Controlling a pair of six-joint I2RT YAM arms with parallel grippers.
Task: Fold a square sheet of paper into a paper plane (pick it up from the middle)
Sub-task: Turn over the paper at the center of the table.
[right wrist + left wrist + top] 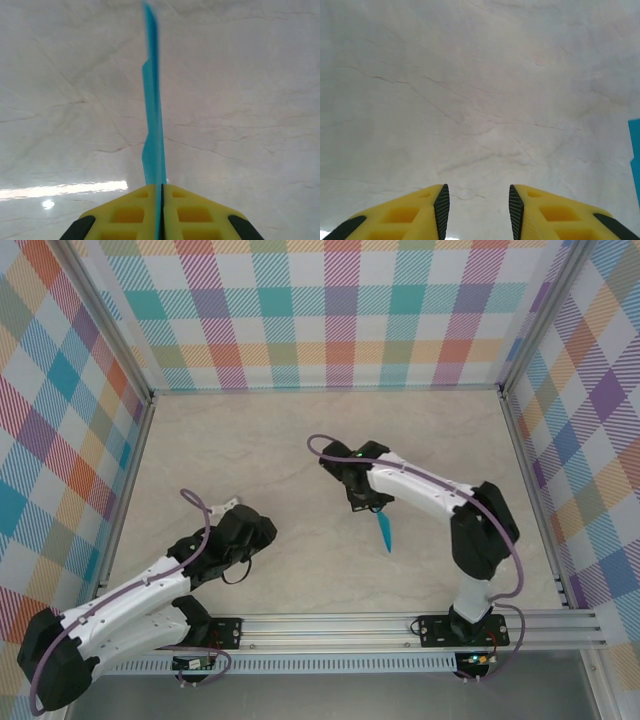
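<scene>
The square sheet of paper is folded into a slim teal-blue paper plane (pixel 384 528), which points toward the near edge of the table. My right gripper (pixel 370 506) is shut on its upper end and holds it above the table. In the right wrist view the paper plane (pixel 154 125) stands edge-on, rising straight out of the closed yellow jaws of the right gripper (pixel 161 186). My left gripper (pixel 268 532) sits to the left of it, well apart. In the left wrist view the left gripper (pixel 476 192) is open over bare tabletop, and a teal edge of the paper plane (pixel 635 150) shows at the far right.
The marble-look table (pixel 300 450) is walled by checked panels on three sides. An aluminium rail (pixel 400 625) with both arm bases runs along the near edge.
</scene>
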